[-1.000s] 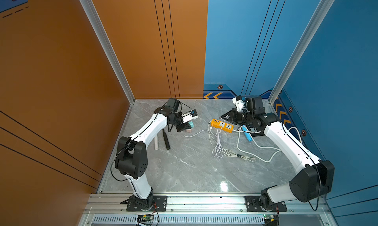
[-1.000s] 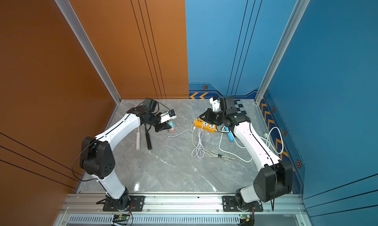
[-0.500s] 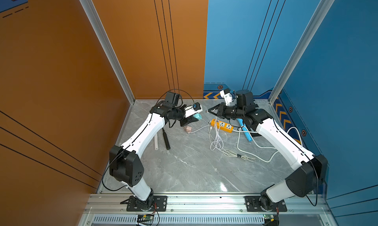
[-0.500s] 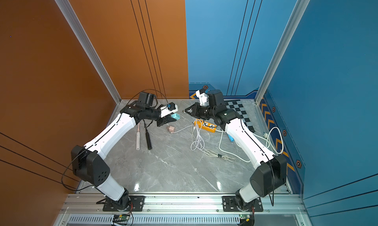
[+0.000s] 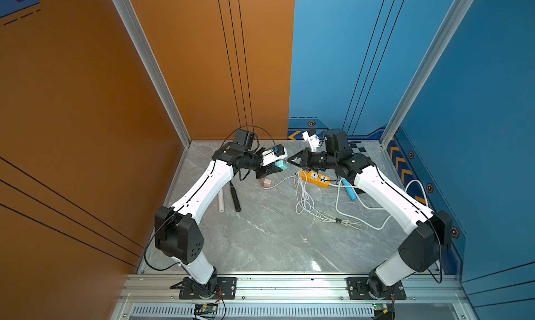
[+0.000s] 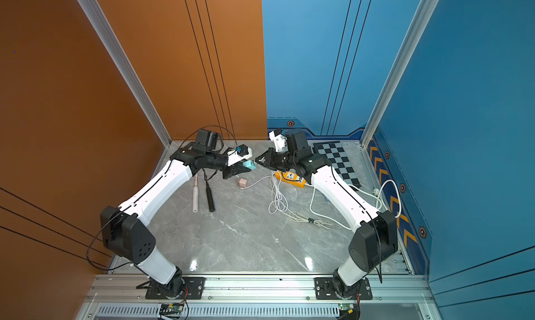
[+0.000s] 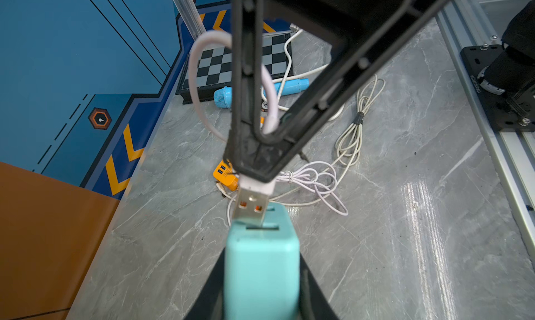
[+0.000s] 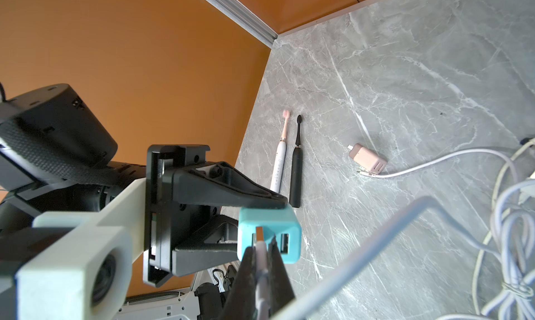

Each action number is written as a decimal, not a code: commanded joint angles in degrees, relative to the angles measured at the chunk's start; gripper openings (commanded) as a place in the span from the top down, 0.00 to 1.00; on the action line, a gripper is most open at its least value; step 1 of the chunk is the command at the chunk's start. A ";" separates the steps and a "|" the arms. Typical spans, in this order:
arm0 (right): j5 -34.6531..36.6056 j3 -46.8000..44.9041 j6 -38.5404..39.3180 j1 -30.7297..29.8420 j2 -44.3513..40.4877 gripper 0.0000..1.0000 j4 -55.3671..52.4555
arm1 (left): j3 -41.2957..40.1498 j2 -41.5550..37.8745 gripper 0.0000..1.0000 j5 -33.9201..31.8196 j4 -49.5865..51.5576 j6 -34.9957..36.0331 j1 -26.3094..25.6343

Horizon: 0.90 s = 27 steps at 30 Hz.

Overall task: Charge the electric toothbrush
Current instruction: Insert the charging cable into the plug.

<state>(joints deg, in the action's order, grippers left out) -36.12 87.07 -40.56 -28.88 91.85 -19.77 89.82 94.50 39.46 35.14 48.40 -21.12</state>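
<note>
Alignment mattered: left gripper (image 8: 262, 226) clamped the teal adapter (image 7: 262, 269), right gripper (image 7: 254, 166) pinched the USB plug (image 7: 251, 207), which likely needed squaring with the slot before a straight push.

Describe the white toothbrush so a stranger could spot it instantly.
On the marble table beside the orange wall, two toothbrushes lie side by side. The white toothbrush lies nearer the wall; its pink neck and head set it apart from the all-black toothbrush.

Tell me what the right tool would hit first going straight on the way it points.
The teal charger block in the left tool; the USB plug the right tool grips is at one of its slots, apparently touching.
</note>
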 commanded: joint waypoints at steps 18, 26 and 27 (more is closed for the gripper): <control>-9.97 5.13 8.06 0.65 2.05 1.00 -11.58 | 2.11 -2.56 0.93 3.50 -0.11 0.58 -2.52; -10.02 6.73 10.24 0.87 3.58 1.00 -16.31 | 3.73 -1.61 0.93 2.16 -0.10 1.85 -5.86; -10.02 6.94 10.23 0.70 3.66 1.00 -16.27 | 4.01 -1.60 0.94 2.12 -0.09 1.90 -6.41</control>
<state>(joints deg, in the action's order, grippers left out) -43.44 92.73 -32.77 -26.94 93.67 -33.26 90.30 93.84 38.22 36.95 49.30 -24.43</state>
